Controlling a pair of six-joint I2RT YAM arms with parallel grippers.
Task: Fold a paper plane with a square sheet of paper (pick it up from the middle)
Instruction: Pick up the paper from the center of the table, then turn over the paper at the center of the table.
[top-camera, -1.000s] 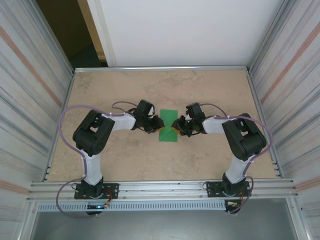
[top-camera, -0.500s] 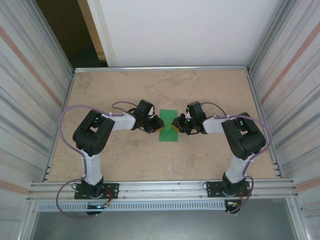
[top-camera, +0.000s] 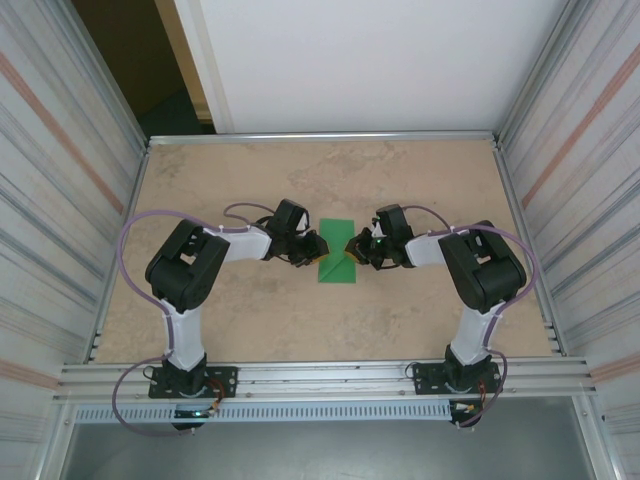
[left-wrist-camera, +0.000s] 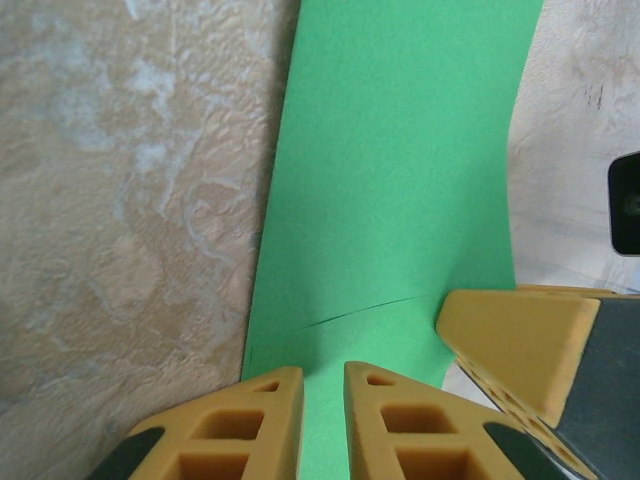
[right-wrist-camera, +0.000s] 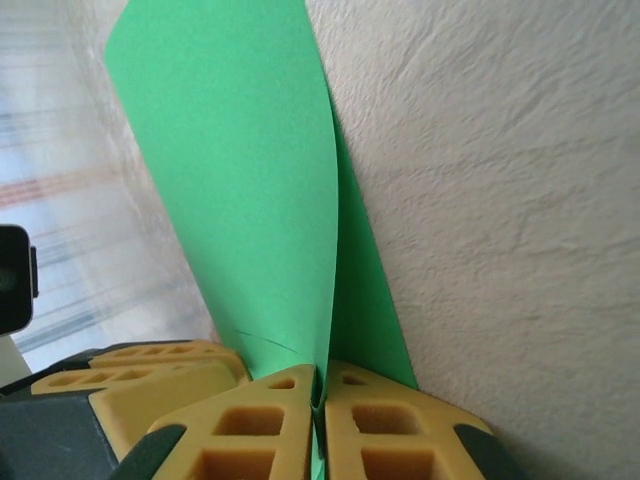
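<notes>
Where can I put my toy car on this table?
Free: the far strip of the beige stone-patterned table between the thin bright green sheet of paper and the white back wall; also the near strip along the metal front rail. Crowded: the middle, where left pincer and right pincer meet the sheet.

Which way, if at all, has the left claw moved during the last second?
No. The left claw sits where it was, measured against the table's far rim, at the green paper's left edge.
</notes>
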